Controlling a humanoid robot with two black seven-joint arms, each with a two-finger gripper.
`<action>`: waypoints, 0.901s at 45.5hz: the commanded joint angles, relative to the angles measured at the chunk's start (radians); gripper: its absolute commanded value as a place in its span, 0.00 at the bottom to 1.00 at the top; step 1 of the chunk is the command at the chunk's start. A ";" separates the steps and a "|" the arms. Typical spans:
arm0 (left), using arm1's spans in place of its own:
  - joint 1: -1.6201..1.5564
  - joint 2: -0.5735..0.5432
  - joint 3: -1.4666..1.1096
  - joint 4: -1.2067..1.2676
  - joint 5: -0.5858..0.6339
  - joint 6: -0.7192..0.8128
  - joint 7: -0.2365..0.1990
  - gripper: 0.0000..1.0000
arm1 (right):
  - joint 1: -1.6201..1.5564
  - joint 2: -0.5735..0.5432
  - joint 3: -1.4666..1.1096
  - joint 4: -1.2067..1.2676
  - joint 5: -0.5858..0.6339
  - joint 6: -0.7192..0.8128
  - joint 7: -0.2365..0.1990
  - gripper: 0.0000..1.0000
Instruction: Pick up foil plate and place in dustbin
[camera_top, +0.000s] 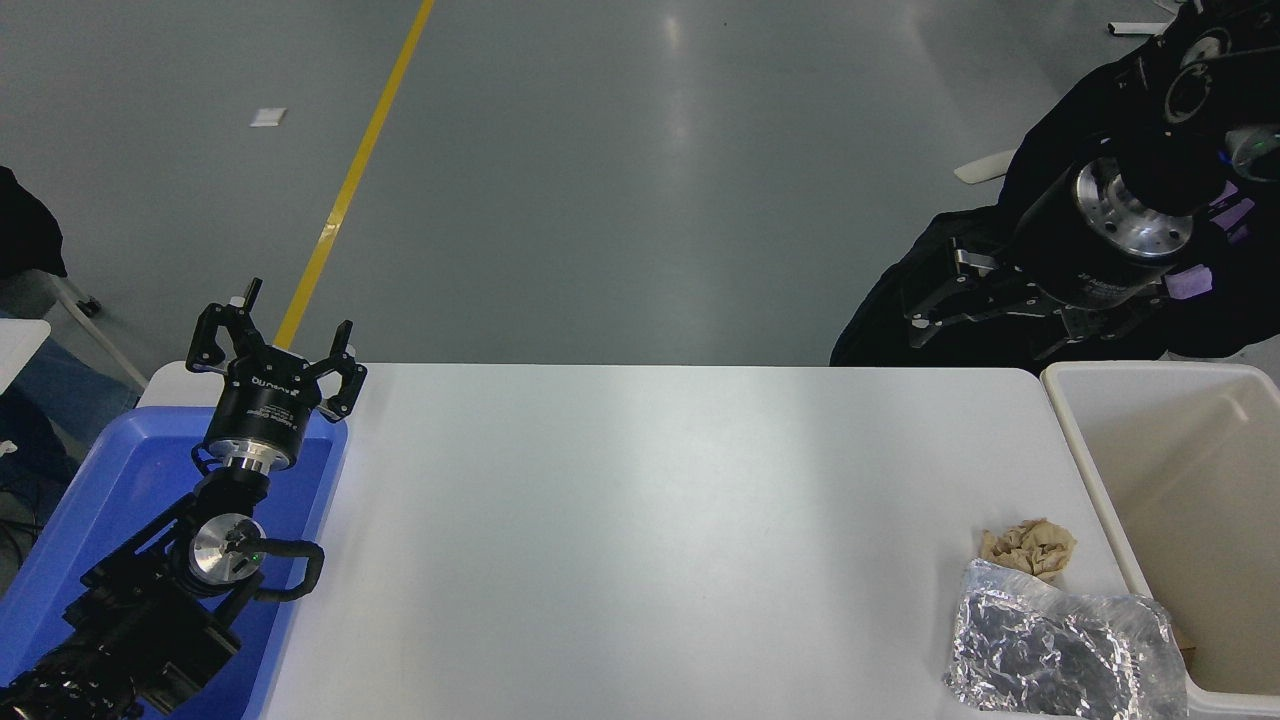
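Foil plate (1060, 655) lies untouched at the table's near right corner, crumpled and shiny, its right edge against the wall of the dustbin (1075, 440). No gripper holds it.

Right gripper (925, 295) hangs beyond the table's far right corner, above the floor rather than the tabletop, well apart from the plate. Its fingers (960, 262) are spread, pointing nearly straight down, with nothing between them. Behind it the right arm's silver wrist flange (1135, 215) shows, and the arm runs off toward the upper right corner of the picture, where dark clothing of a person (1090, 90) blends with it.

Just beyond the plate, touching or almost touching its far edge, sits a small tan paper ball (1028, 548). Both lie close to the table's right edge. The bin stands just off that edge, its thick cream rim level with the tabletop and its beige interior deep.

Left gripper (275, 345) is parked at the far left corner, over a blue tray (90, 500) that sits at the table's left edge. Its fingers stand apart and hold nothing.

Table (640, 520) is white. Past its far edge is grey floor with a yellow line (350, 180).
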 joint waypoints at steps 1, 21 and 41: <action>0.000 0.001 0.000 0.000 0.000 0.001 0.000 0.98 | -0.017 -0.007 -0.085 -0.002 -0.016 -0.007 0.000 1.00; 0.002 -0.001 -0.003 0.000 -0.001 0.001 -0.003 0.98 | -0.362 -0.252 -0.076 -0.052 -0.309 -0.221 -0.003 0.99; 0.002 -0.001 -0.005 0.002 -0.001 0.001 -0.005 0.98 | -0.822 -0.556 0.300 -0.164 -0.736 -0.236 -0.086 0.99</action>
